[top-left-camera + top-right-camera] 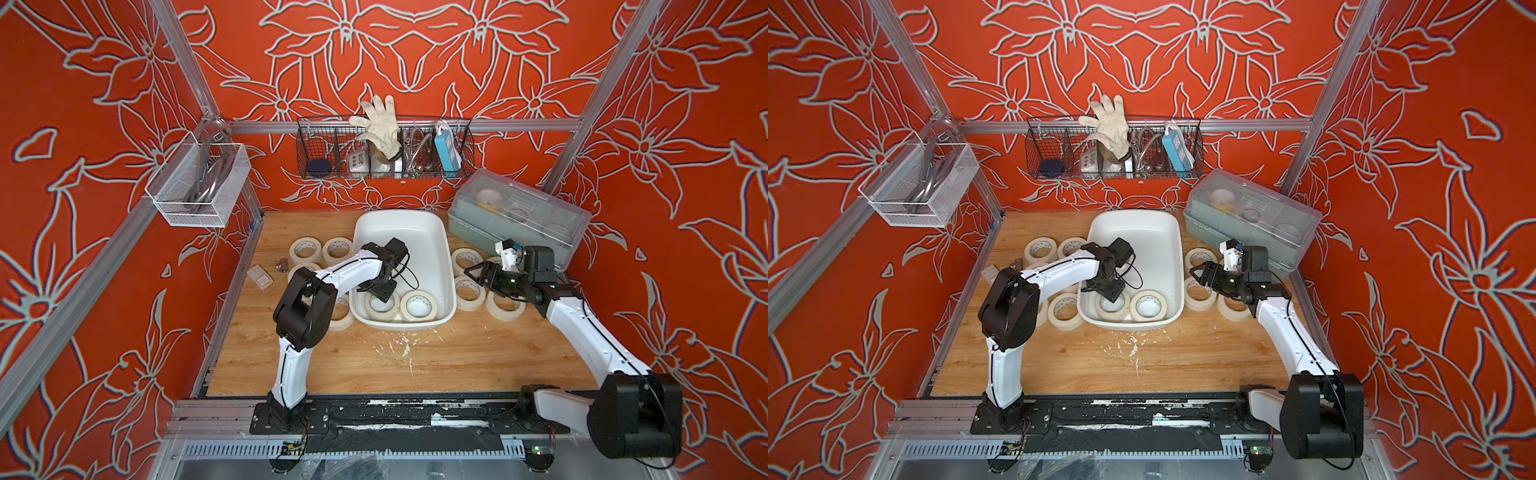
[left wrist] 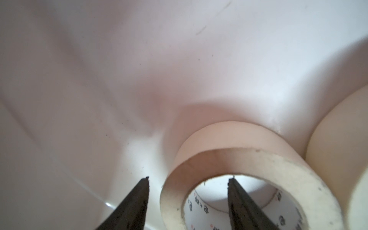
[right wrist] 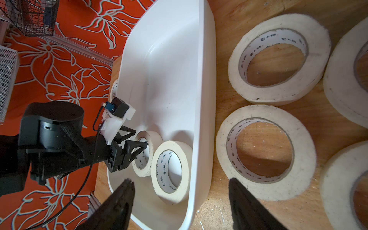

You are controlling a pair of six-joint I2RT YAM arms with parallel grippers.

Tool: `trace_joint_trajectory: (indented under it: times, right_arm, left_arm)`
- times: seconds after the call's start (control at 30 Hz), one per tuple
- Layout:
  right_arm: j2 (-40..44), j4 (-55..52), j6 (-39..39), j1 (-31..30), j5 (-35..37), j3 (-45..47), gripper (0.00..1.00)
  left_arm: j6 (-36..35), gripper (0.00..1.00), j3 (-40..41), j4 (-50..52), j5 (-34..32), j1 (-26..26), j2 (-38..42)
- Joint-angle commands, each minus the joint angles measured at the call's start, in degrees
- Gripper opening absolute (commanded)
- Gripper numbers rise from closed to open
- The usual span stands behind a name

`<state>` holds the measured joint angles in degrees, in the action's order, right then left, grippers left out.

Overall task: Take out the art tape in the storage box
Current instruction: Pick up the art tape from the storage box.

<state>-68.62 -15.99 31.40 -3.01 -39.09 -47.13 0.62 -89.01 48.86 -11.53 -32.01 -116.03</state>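
Removal of art tape from the storage box (image 1: 401, 239), late stage. Both top views show the white tub at the middle of the wooden table (image 1: 374, 365), its far half bare. Only two rolls are left inside, lying flat and side by side against the near wall.

Rolls already out lie flat on the table in two groups. One group is beside the tub's left wall (image 1: 305, 240) and one beside its right wall (image 1: 505, 316). Some are partly hidden by the arms, so no exact count is offered.

The left gripper (image 2: 189, 179) reaches down into the tub over the left-hand remaining roll (image 2: 258, 159). In the left wrist view its fingers straddle the roll's wall, one inside the printed core and one outside. A strip of tub floor shows between the outer finger and the tape, so the jaws stand apart and nothing is clamped yet.

The right gripper (image 3: 180, 180) hangs outside the tub, above the right-hand group. Its fingers are wide and nothing lies between them.

The second remaining roll (image 3: 186, 171) sits just beside the first, untouched.

By this evidence the task is mostly done. What remains is to pinch and lift the straddled roll, set it on the table, and repeat for its neighbour.
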Motion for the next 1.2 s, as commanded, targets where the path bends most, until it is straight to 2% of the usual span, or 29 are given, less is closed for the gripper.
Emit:
trace_joint_trajectory:
  times: [0.0,0.27,0.33,0.47,0.6,0.7,0.83,1.17]
  right_arm:
    - [-0.59,0.30,-0.64,-0.29,-0.55,0.20,0.78]
    - [-1.27,0.05,-0.38,-0.33,-0.28,0.04,0.78]
    - [-1.22,0.41,0.27,-0.33,-0.60,-0.05,0.78]
    - [-0.37,2.23,2.38,-0.78,-2.05,-0.06,0.76]
    - [1.13,1.58,3.45,-3.11,0.57,-0.63,0.75]
    - [1.71,0.95,4.02,-6.39,3.18,-1.52,0.74]
    - [1.21,0.98,4.26,-12.34,7.12,-3.28,0.74]
    - [-3.24,1.34,5.30,-24.32,14.43,-8.31,0.74]
  left_arm:
    - [-1.24,0.62,-1.33,-0.48,0.49,0.59,-2.10]
    - [-1.19,0.42,-1.15,-1.36,0.72,0.53,-3.00]
    - [-0.83,0.33,-1.40,-0.82,0.51,0.33,-2.49]
    - [0.85,0.25,-2.10,0.41,-2.09,-0.08,-0.26]
    - [4.65,0.12,-4.10,3.37,-5.82,-1.01,2.34]
    - [8.90,0.08,-6.69,7.46,-9.14,-1.92,3.46]
    - [15.11,0.08,-9.94,13.10,-12.64,-3.37,4.70]
    - [29.58,0.03,-14.12,21.72,-13.33,-6.25,8.17]
